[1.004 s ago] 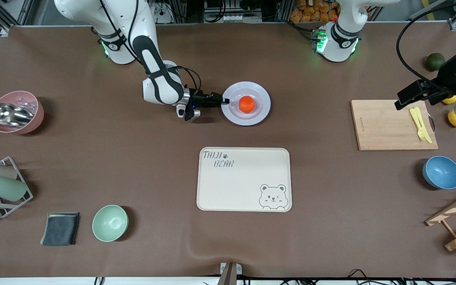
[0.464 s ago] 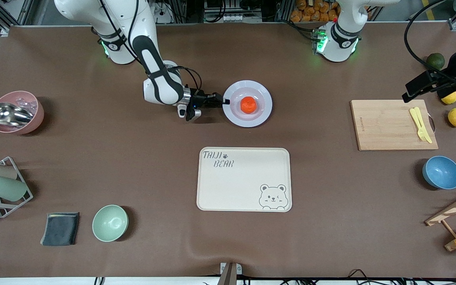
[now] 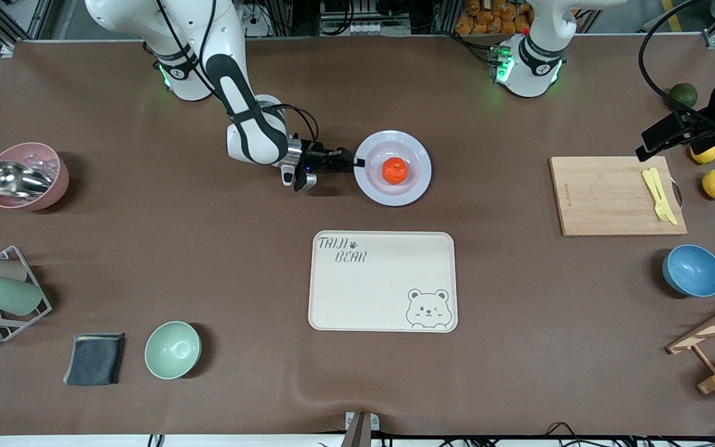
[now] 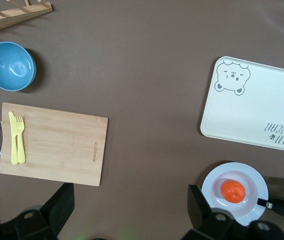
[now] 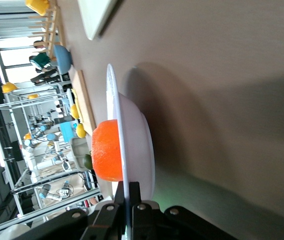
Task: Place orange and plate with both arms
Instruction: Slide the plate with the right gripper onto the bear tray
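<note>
Right end effector (image 3: 357,163) – fingertips hidden by plate (image 3: 408,190) rim

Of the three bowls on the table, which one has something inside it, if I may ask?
The pink bowl at the right arm's end of the table: a metal scoop rests in it. The green bowl and the blue bowl hold nothing.

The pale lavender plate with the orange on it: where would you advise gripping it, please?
Grip the round, glossy pale lavender plate by its wide thin rim, edge-on from the right arm's end, level with the table. The right gripper is shut on the rim there; the small red-orange orange fills the centre, so avoid reaching from above.
</note>
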Robot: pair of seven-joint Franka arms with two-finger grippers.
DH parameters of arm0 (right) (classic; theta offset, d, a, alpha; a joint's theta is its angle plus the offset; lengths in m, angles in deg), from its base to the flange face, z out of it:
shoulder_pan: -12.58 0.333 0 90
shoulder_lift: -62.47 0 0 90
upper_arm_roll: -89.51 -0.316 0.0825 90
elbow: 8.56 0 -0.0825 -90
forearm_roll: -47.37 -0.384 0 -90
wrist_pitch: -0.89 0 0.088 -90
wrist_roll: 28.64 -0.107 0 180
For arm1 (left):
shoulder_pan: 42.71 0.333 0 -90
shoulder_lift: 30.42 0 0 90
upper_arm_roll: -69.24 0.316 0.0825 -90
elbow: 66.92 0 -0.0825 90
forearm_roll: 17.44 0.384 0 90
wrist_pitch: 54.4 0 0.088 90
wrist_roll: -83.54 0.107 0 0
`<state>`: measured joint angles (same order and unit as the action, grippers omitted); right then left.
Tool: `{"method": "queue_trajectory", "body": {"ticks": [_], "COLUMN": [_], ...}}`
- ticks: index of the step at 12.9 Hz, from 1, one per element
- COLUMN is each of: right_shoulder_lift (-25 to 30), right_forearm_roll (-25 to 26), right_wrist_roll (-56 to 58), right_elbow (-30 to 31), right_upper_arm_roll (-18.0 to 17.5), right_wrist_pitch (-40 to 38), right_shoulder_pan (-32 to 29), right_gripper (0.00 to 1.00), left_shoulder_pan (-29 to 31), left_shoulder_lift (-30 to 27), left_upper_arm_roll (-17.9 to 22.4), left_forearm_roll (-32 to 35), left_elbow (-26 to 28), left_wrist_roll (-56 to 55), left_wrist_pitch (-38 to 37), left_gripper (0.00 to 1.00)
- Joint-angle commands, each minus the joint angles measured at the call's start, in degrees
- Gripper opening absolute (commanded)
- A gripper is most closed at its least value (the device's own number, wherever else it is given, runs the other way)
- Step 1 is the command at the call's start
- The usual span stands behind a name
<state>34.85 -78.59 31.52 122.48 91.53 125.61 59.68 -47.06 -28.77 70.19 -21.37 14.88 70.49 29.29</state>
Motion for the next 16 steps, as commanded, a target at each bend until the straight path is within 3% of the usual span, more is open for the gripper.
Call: {"method": "queue_trajectory", "body": {"ticks": [1,8,12,16], "right_shoulder_lift": [3.0,4.32,3.45,-3.22], "right_forearm_roll": [-3.67,-5.17,-5.08,-4.21], "right_wrist_roll": [-0.12,-0.47,-3.19,-5.04], "right_elbow": [0.36,-0.96,-5.34,-13.16], "right_upper_arm_roll": [0.18,0.27,0.53,0.62], "right_wrist_pitch": [0.79,0.79,1.4,1.67], "right_shoulder_pan": [1.32,-1.66,-5.26,-9.13], "right_gripper": [0.0,0.0,0.0,0.0], "left_shoulder_pan": [0.4,0.31,0.14,0.05], "left_shoulder_lift": [-0.76,-0.5,-0.5,-0.5], "left_upper_arm_roll": [-0.08,-0.34,-0.34,-0.34], "left_forearm_roll": [-0.37,-0.72,-0.9,-0.81], "left_elbow": [0.56,0.3,0.3,0.21], "left_wrist_roll": [1.36,1.19,1.1,0.84], "left_wrist_pitch": [-0.37,0.51,0.51,0.51], "left_gripper": [1.0,1.0,1.0,1.0]}}
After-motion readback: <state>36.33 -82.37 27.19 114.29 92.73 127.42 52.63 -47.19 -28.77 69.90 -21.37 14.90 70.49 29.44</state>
